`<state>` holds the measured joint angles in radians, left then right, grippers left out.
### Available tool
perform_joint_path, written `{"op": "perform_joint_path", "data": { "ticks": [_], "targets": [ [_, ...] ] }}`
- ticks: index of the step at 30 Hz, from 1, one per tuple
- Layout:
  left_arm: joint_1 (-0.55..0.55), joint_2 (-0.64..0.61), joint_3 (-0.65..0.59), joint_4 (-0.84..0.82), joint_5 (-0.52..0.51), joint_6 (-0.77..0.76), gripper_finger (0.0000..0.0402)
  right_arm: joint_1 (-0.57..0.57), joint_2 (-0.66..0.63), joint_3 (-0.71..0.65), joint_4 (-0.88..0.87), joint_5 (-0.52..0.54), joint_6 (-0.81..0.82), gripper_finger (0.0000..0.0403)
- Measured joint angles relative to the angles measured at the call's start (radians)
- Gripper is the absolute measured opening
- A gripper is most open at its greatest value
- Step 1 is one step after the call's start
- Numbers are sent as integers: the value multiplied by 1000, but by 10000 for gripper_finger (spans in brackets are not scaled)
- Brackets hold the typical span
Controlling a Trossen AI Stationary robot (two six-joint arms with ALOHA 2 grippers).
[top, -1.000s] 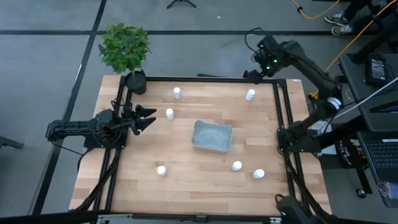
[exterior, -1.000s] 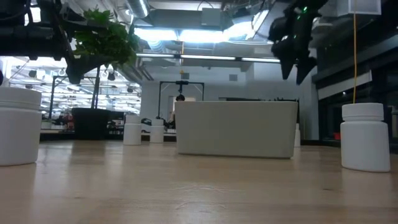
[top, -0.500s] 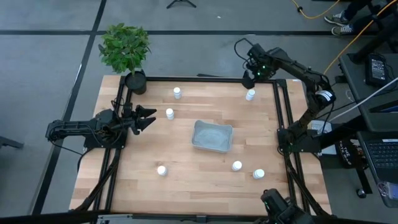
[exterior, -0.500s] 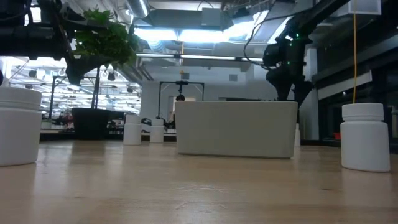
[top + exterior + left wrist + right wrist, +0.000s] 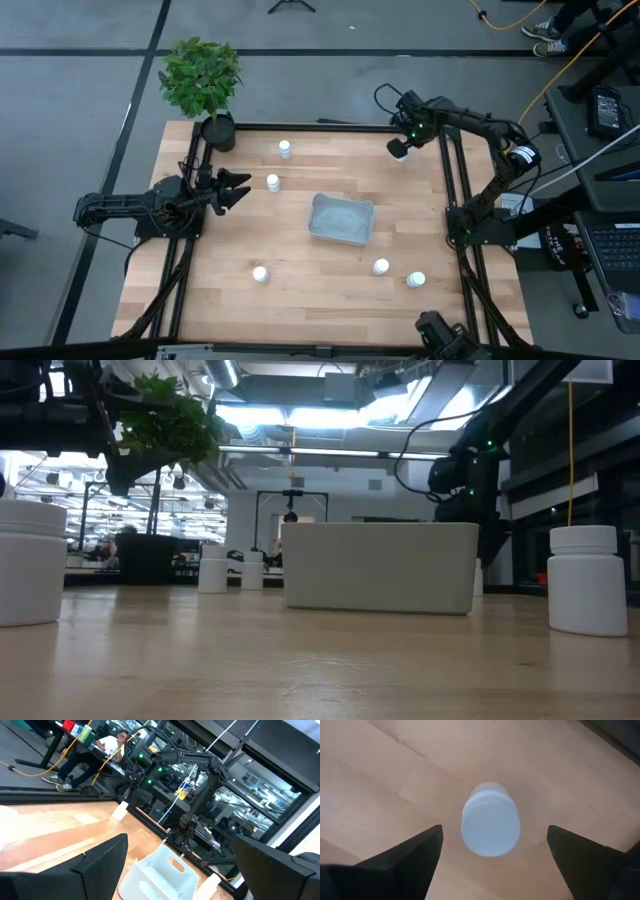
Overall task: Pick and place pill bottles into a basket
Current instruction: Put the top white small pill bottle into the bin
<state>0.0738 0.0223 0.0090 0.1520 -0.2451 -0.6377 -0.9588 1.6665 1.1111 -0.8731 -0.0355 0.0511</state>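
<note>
Several small white pill bottles stand upright on the wooden table: two at the far left (image 5: 285,149) (image 5: 273,182), one at the near left (image 5: 260,273), two at the near right (image 5: 381,266) (image 5: 416,279), and one at the far right (image 5: 398,153). The grey-blue basket (image 5: 341,218) sits mid-table with nothing in it. My right gripper (image 5: 402,143) is open, points down, and hangs above the far right bottle (image 5: 491,825), one finger on either side, touching nothing. My left gripper (image 5: 238,190) is open and empty at the table's left edge, beside a bottle.
A potted plant (image 5: 203,85) in a black pot stands at the far left corner. A black frame (image 5: 455,200) runs along the table's edges. In the low view, two bottles (image 5: 25,565) (image 5: 585,580) stand close to the camera, either side of the basket (image 5: 380,565).
My right gripper has gone almost straight down until it hangs over the far right bottle. The bottles and the basket have stayed where they were.
</note>
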Motion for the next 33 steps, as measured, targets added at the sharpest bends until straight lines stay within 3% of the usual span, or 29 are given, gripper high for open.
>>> {"op": "perform_joint_path", "data": {
  "ticks": [12, 33],
  "targets": [
    [0, 0, 0, 0, -53, -3, 349, 0, 0, -50, 151, 3, -6, 359],
    [0, 0, 0, -4, -79, 31, 349, 0, 19, -50, 139, 42, -34, 359]
  ]
}}
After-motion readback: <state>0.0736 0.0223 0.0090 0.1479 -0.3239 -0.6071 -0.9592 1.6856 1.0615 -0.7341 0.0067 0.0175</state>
